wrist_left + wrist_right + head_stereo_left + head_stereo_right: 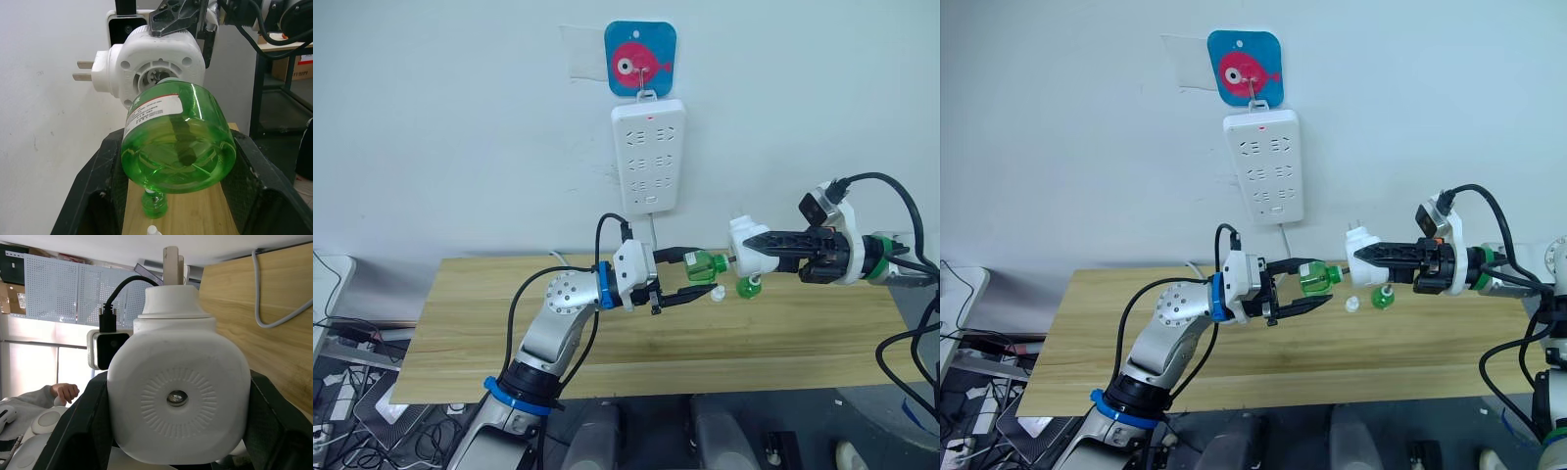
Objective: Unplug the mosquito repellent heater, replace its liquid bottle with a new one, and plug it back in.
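Left gripper (690, 279) grasping clear green bottle (707, 264); right gripper (754, 251) clamping rounded white heater (745, 238).

1. From the head pair, we are looking forward and down from well back at the wooden table (636, 333), wall and power strip (649, 155); both eyes are sharing this scene.
2. From the left wrist, we are looking close along the fingers at the green bottle (178, 139) and the mosquito repellent heater (156, 66).
3. From the right wrist, we are facing the heater's vent side at close range.
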You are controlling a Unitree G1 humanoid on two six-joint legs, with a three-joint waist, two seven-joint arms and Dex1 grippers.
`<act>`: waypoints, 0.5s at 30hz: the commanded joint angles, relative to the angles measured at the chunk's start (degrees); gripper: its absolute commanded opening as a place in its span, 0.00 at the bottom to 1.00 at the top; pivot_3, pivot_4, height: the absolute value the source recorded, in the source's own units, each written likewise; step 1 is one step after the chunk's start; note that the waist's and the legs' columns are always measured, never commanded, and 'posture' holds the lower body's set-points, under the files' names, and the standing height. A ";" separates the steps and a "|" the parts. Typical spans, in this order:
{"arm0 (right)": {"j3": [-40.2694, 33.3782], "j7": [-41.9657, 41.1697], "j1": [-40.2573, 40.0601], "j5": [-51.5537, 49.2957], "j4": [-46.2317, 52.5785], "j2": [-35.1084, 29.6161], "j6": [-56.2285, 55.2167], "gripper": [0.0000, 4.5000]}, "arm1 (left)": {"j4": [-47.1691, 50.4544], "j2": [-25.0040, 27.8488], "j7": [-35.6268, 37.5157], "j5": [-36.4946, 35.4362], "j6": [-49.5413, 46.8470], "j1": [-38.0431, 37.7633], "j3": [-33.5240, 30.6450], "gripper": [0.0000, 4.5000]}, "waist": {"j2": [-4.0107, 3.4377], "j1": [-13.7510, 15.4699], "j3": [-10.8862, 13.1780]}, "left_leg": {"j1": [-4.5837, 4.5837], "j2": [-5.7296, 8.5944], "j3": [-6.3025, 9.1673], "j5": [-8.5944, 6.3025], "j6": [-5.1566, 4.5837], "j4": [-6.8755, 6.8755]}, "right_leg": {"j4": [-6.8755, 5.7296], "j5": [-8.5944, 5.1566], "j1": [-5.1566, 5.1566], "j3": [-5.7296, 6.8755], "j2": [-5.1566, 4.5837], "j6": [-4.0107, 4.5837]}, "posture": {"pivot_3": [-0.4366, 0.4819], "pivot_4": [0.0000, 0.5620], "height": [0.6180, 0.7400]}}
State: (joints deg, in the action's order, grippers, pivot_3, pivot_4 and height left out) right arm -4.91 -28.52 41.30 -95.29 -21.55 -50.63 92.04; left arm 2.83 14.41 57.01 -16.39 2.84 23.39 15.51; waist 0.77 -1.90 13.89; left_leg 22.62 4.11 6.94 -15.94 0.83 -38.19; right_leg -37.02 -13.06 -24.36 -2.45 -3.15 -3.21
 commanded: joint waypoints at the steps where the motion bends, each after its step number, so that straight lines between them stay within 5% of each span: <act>1: -0.03 -0.77 0.43 -2.82 2.69 -0.31 0.46 0.66 | 1.17 -0.84 0.07 -0.53 1.14 1.91 0.00 0.49 | 0.00 0.00 0.00 | 0.00 0.00 0.00 0.00 0.00 0.00 | 0.00 0.00 0.00 0.00 0.00 0.00 | 0.37 0.39 1.00; 15: 0.62 0.10 -1.33 -5.34 5.13 -0.93 0.41 0.66 | 0.87 -1.49 -1.09 -0.49 1.07 2.52 -0.70 0.49 | 0.00 -0.03 0.00 | 0.01 0.01 0.00 0.00 0.00 -0.04 | -0.03 0.01 0.00 0.00 0.01 -0.01 | 0.37 0.40 1.00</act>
State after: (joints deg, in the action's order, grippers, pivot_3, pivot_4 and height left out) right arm -3.68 -28.26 39.94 -98.24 -18.48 -51.36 91.56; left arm 1.87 13.46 56.88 -16.26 3.05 25.11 15.67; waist 0.77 -1.93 13.88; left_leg 22.63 4.12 6.94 -15.93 0.83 -38.24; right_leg -37.06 -13.06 -24.36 -2.44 -3.14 -3.22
